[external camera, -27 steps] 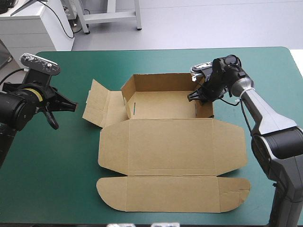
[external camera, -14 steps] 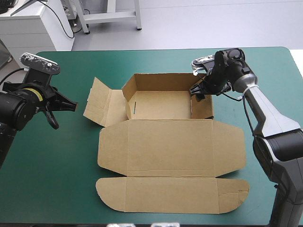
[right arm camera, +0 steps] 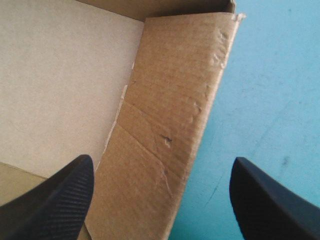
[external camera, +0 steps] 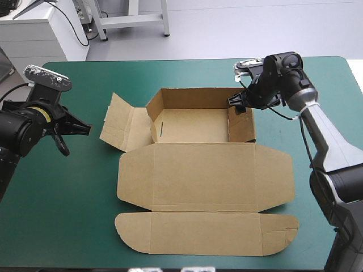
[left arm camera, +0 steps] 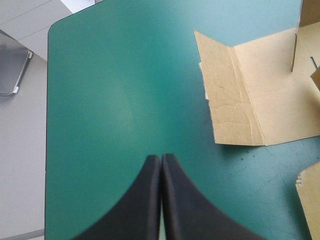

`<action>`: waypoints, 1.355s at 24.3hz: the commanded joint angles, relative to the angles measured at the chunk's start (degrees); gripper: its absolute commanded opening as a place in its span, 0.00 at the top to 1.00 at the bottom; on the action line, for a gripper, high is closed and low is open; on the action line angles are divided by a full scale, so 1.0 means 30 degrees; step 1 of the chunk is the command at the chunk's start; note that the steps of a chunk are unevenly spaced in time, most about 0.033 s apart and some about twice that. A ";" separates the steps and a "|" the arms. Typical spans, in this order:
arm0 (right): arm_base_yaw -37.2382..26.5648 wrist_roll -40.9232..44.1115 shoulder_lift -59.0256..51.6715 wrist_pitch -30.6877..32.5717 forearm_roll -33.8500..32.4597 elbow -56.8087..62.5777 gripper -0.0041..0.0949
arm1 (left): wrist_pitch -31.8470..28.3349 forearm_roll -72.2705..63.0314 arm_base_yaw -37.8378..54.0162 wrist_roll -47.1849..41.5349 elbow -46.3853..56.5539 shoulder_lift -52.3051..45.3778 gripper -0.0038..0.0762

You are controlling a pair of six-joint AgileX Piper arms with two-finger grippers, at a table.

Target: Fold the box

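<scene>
The brown box [external camera: 193, 170] lies mid-table as an open tray with back and side walls raised, its lid and front flap flat toward the near edge. A loose side flap [left arm camera: 255, 95] spreads out on the tray's left. My right gripper [external camera: 240, 103] hovers open over the tray's right wall [right arm camera: 170, 145], one black finger on each side and clear of it. My left gripper [left arm camera: 161, 165] is shut and empty, over bare teal-green cover to the left of the loose flap; in the high view the left gripper [external camera: 85, 128] points toward the box.
The teal-green table [external camera: 68, 204] has bare cover on the left, right and behind the box. The table's left edge [left arm camera: 47, 125] shows to the left of my left gripper, with pale floor beyond it.
My right gripper opened wider and drew back up from inside the tray to above its right wall. The right wall now leans inward. The left arm stayed still.
</scene>
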 commanded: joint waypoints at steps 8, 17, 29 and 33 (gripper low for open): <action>-0.0123 0.0799 0.1320 0.0056 0.0055 -0.0554 0.27 | -0.0490 0.0390 -0.0011 -0.0222 -0.0442 -0.0475 0.96; -0.0123 0.0423 0.1317 0.0056 -0.0121 -0.0554 0.97 | -0.0490 0.0390 -0.0011 -0.0222 -0.0442 -0.0475 0.96; -0.0546 -0.1158 -0.0237 0.0056 -0.0482 -0.0554 0.98 | -0.0490 0.0390 -0.0011 -0.0222 -0.0442 -0.0475 0.96; -0.1195 -0.2052 -0.1795 0.0056 -0.0284 -0.0554 0.98 | -0.0490 0.0718 -0.0011 -0.0222 -0.0442 -0.0475 0.96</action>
